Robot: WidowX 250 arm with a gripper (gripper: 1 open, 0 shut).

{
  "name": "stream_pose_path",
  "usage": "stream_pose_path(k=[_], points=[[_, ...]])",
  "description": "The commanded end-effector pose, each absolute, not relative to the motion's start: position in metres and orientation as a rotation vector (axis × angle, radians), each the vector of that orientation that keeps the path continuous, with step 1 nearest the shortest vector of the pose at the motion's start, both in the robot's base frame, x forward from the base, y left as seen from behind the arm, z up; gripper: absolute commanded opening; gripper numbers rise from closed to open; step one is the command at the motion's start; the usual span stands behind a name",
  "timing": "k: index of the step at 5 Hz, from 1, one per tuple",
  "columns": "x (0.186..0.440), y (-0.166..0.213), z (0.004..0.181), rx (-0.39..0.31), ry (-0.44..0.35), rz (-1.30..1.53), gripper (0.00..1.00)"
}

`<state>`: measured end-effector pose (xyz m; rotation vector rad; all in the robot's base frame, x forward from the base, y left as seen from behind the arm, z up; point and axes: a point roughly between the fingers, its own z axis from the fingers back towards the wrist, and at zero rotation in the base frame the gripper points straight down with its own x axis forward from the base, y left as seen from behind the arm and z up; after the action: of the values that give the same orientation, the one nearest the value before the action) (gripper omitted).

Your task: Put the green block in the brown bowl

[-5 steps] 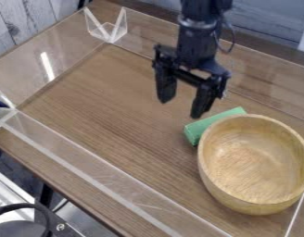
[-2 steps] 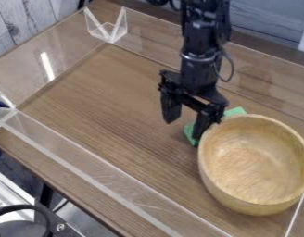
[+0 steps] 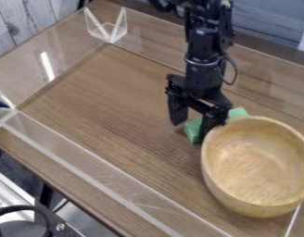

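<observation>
The green block lies on the wooden table just left of the brown bowl, mostly covered by the arm. My gripper points straight down over the block, open, one black finger on each side of it and low, near the tabletop. Only slivers of green show: below the left finger and behind the right one. The bowl is large, round and pale wood, sits at the right front, and holds nothing.
A clear acrylic wall runs around the table, with a clear bracket at the far left corner. The wooden tabletop stretches bare to the left of the arm.
The gripper has come down and shifted right toward the bowl, from hovering above the block to straddling it. Its jaws stayed open. Block and bowl have moved slightly.
</observation>
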<state>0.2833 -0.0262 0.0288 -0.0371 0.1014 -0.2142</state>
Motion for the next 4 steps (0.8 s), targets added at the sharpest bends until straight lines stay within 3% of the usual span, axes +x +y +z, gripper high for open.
stream_pose_path(k=[1,4], points=[[0.2909,-0.0297,0.0293,-0.034,0.073,-0.238,1.0],[0.2919,-0.0324,0.0233,-0.036,0.089,-0.255,1.0]])
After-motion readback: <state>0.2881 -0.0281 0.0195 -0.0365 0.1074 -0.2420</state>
